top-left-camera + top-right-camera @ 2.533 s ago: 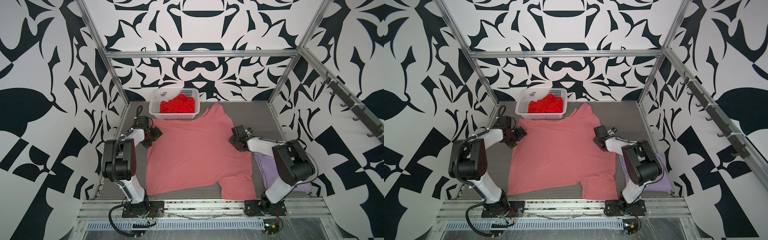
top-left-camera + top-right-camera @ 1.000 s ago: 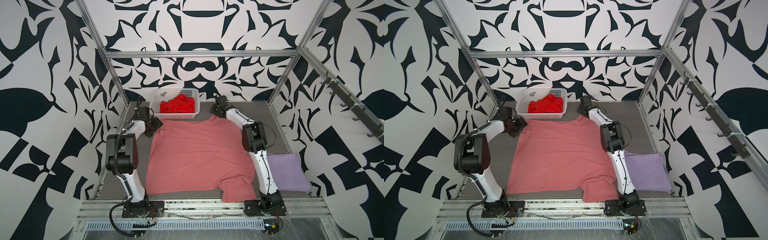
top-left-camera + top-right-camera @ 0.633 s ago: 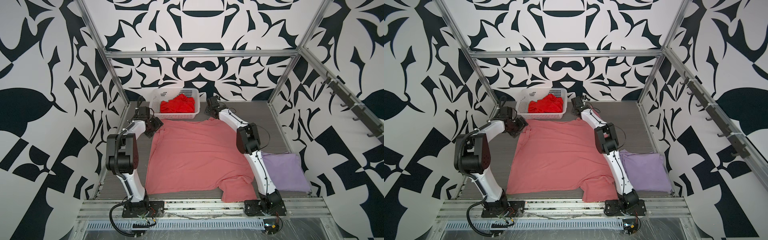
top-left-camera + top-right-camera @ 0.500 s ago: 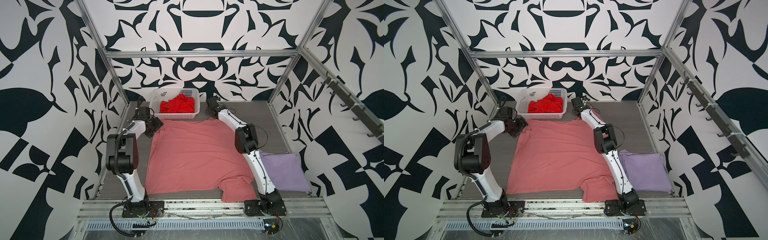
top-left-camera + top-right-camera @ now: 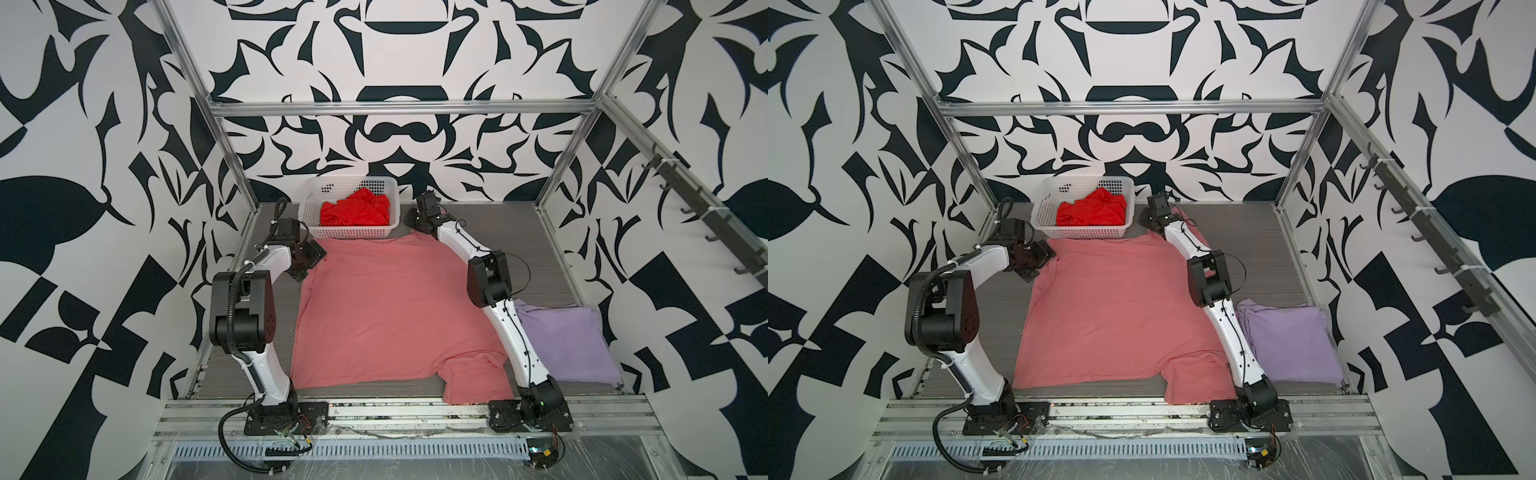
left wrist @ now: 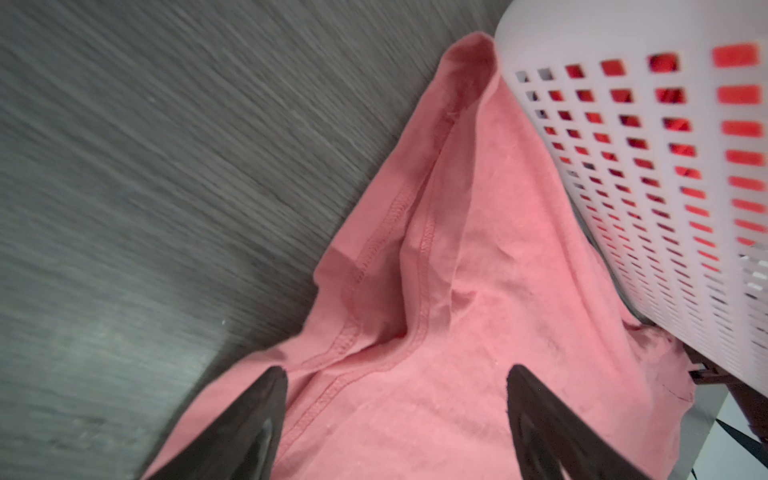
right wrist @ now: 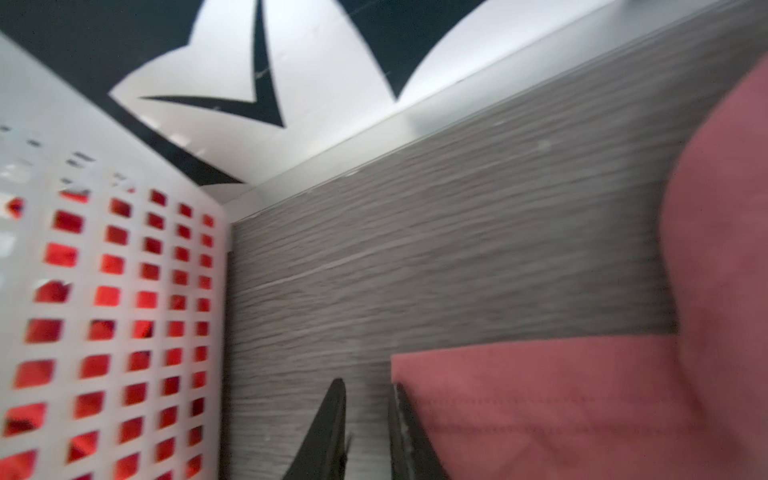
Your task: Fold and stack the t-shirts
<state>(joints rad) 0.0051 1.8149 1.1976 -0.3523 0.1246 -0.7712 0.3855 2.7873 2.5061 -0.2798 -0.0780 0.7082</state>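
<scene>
Step in hand: I'm spreading the pink shirt [image 5: 395, 307] flat on the table [image 5: 536, 245] before the first fold, working its two far corners, the ones nearest the basket [image 5: 351, 208].
My left gripper [image 6: 397, 409]: jaws spread wide, straddling the stitched hem; no pinch yet, cloth lies loose between them.
My right gripper [image 7: 365, 419]: jaws drawn close with a thin gap showing bare table; the pink hem edge lies just against one jaw. Whether I hold any cloth here, I cannot tell.
Pink shirt, place: on the table directly in front of the basket, far edge touching the basket's foot.
Lavender shirt [image 5: 565, 345]: already folded, well away from the basket, at the near right corner.
Red shirt [image 5: 357, 210]: crumpled inside the basket, waiting.
Doing it well: I'd catch both layers at the hem, not just the top one, and pull the two corners apart evenly so the far edge runs straight along the basket's front wall. Keep low; a snag on the lattice could drag the basket.
Still bunched: one sleeve [image 5: 473, 374] lies folded over at the near edge, far from the basket. It needs smoothing, I judge.
Which way it points: hem toward the left, sleeve end toward the right.
Long axis: left to right across the table.
</scene>
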